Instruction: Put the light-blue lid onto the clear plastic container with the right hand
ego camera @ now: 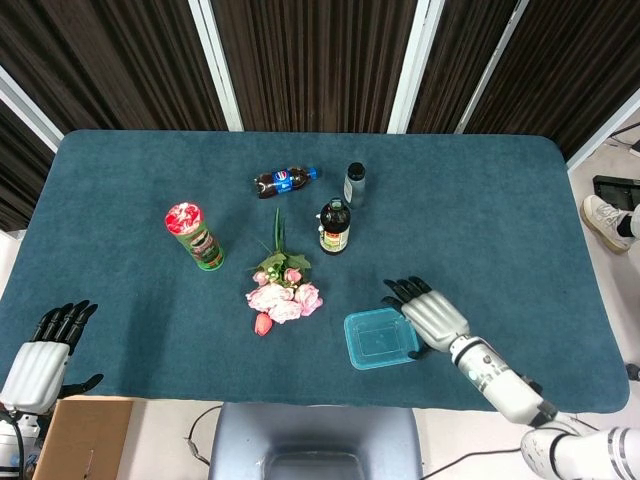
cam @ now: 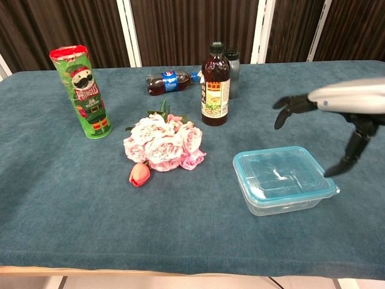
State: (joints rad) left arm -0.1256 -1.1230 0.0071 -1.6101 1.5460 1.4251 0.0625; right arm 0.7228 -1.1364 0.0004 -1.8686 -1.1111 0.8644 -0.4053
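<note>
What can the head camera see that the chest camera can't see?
Only the head view shows the left hand off the table's near left corner, a cardboard box below it, and a shoe on the floor at right. Both views show the chips can's printed side. Both show the right hand, raised with fingers apart, the lidded container, flowers and bottles.

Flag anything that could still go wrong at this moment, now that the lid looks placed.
The light-blue lid may only rest on the clear plastic container, not be snapped shut. The right hand, open just above, has its thumb near the lid's right edge and could clip it.
</note>
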